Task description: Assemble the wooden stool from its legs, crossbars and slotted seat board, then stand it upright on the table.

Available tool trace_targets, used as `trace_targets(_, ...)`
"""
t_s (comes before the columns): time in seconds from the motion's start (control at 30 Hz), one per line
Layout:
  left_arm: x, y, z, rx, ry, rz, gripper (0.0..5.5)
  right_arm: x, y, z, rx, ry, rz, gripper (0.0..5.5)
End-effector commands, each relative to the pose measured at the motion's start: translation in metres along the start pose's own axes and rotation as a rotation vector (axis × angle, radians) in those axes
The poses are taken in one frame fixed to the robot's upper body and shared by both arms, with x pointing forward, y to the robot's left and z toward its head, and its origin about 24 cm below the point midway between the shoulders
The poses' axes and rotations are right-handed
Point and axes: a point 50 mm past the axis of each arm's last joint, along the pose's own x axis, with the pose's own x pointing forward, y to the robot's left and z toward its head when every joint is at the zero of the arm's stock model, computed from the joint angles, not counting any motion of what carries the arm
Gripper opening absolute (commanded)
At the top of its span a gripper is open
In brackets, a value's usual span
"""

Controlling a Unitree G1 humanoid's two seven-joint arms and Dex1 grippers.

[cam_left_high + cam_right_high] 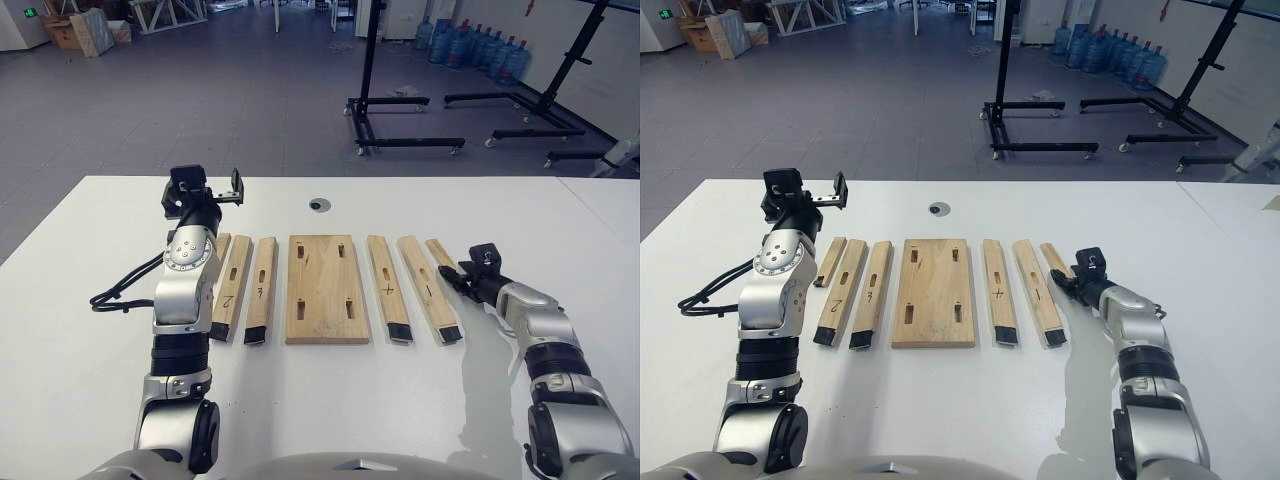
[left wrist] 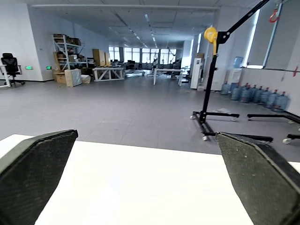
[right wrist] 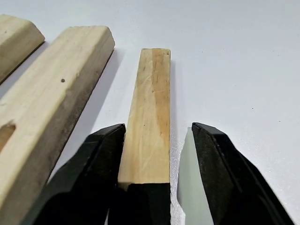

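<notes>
Head view, table: The white table [image 1: 560, 230] carries every part loose. I judge nothing is joined yet.
Head view, parts: The seat board [image 1: 327, 288] lies flat mid-table. Wooden bars lie in a row on both sides of it, running from the near edge toward the far edge. The short crossbar [image 1: 440, 252] is the outermost piece on the right-edge side.
Head view, left gripper: My left gripper [image 1: 212, 190] is raised over the far ends of the left-side bars, toward the far edge, and carries nothing.
Head view, right gripper: My right gripper [image 1: 462, 277] sits low on the table at the near end of the short crossbar.
Left wrist view: The left gripper [image 2: 150, 187] has its pads [image 2: 33, 173] spread wide, with bare table between them.
Right wrist view: The right gripper [image 3: 157, 130] straddles the short crossbar [image 3: 149, 117] but is not yet clamped. One finger looks to be against the wood and the other stands off with a gap. The neighbouring leg [image 3: 56, 93] lies just beside the inner finger.
Risk, off-centre close: If I shut now, the far finger travels alone and may shove the crossbar sideways or twist it.
Risk, neighbour: The inner finger sits in the narrow gap, so any slide could nudge the leg out of its row.
Risk, end grip: I am holding near one end, so the crossbar may droop or pivot when lifted.
</notes>
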Motion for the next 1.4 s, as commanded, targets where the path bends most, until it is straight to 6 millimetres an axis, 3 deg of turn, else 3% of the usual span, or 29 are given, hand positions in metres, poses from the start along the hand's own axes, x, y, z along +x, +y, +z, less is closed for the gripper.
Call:
trace_targets(0.03,0.004,0.003,0.002,0.022,0.026,0.011,5.40,-0.004,0.001,-0.016,-0.004,0.064,-0.005,1.70)
trace_targets(0.1,0.004,0.002,0.002,0.028,0.029,0.001,5.40,-0.005,0.002,-0.019,-0.012,0.072,-0.004,1.33)
trace_targets(0.3,0.000,-0.003,-0.004,0.020,0.049,-0.060,5.40,-0.006,0.003,-0.011,0.028,0.005,0.012,1.28)
trace_targets(0.37,0.000,0.001,-0.006,-0.037,0.083,-0.077,5.40,-0.012,-0.008,0.015,0.072,-0.121,-0.018,1.28)
trace_targets(0.47,-0.001,0.003,0.004,-0.261,0.121,-0.246,5.40,-0.039,-0.035,0.093,0.046,-0.410,-0.107,1.28)
trace_targets(0.5,-0.005,0.000,0.011,-0.371,0.125,-0.352,5.40,-0.049,-0.035,0.124,0.011,-0.510,-0.109,1.28)
trace_targets(0.57,-0.012,-0.011,0.023,-0.577,0.124,-0.533,5.40,-0.059,-0.019,0.165,-0.063,-0.637,-0.055,1.28)
trace_targets(0.6,-0.017,-0.022,0.028,-0.711,0.127,-0.630,5.40,-0.052,0.010,0.175,-0.111,-0.662,0.043,1.28)
trace_targets(0.67,-0.024,-0.039,0.033,-0.926,0.156,-0.776,5.40,-0.035,0.067,0.174,-0.178,-0.657,0.217,1.28)
trace_targets(0.73,-0.031,-0.049,0.033,-1.042,0.200,-0.876,5.40,-0.020,0.110,0.160,-0.232,-0.628,0.326,1.28)
trace_targets(0.83,-0.035,-0.056,0.031,-1.093,0.260,-0.914,5.40,-0.010,0.147,0.142,-0.290,-0.608,0.409,1.28)
trace_targets(1.2,-0.030,-0.056,0.019,-1.017,0.320,-0.824,5.40,-0.036,0.193,0.136,-0.315,-0.690,0.621,1.28)
trace_targets(1.4,-0.029,-0.057,0.023,-1.040,0.296,-0.833,5.40,-0.034,0.204,0.126,-0.332,-0.649,0.659,1.28)
